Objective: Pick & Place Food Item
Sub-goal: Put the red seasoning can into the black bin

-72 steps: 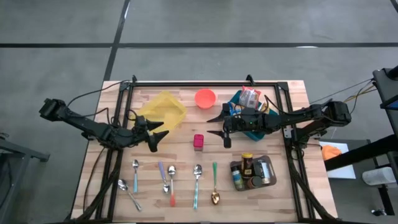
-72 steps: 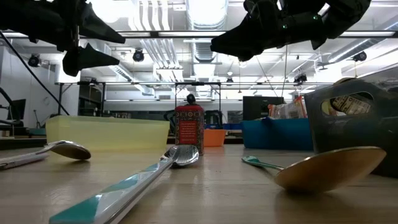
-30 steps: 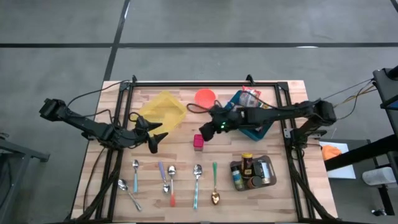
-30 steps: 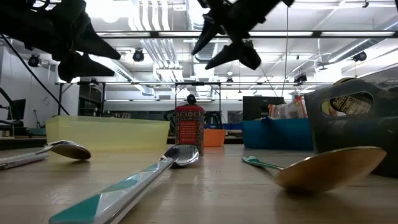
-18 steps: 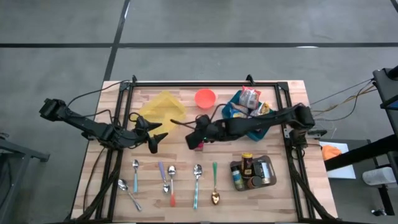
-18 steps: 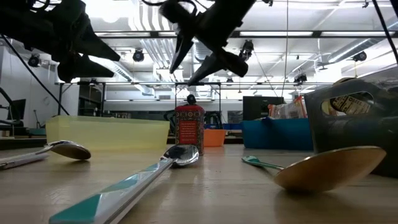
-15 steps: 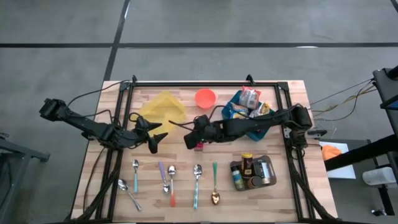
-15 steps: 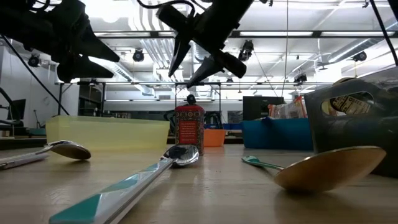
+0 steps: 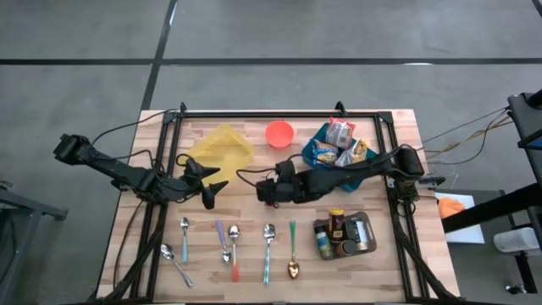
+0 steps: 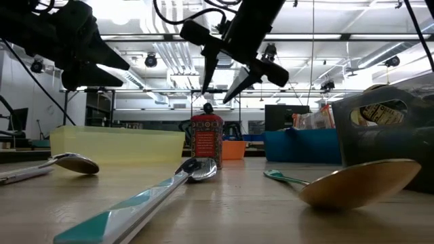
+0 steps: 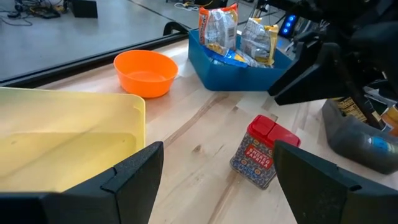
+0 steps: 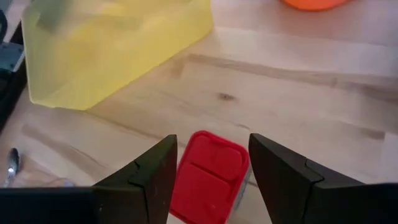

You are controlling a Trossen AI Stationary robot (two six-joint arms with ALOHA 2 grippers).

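A small spice jar with a red lid (image 10: 206, 139) stands upright on its base mid-table, also shown in the left wrist view (image 11: 261, 152). My right gripper (image 10: 222, 93) hangs open just above it, slanting down. Its fingers stand on either side of the red lid (image 12: 211, 174) without touching. In the high view this gripper (image 9: 264, 192) covers the jar. My left gripper (image 9: 212, 188) waits open to the jar's left, above the table, and looks toward the jar past its own fingers (image 11: 130, 174).
A yellow bin (image 9: 222, 148) sits at the far left. An orange bowl (image 9: 279, 133) and a blue bin of snack packets (image 9: 339, 144) stand behind the jar. A grey caddy of bottles (image 9: 343, 233) is near right. Several spoons (image 9: 233, 246) lie along the near edge.
My right gripper has swung from beside the blue bin toward the table's left and near edge. It has sunk and rolled its wrist, and now hangs over the jar. The jar has stayed where it was.
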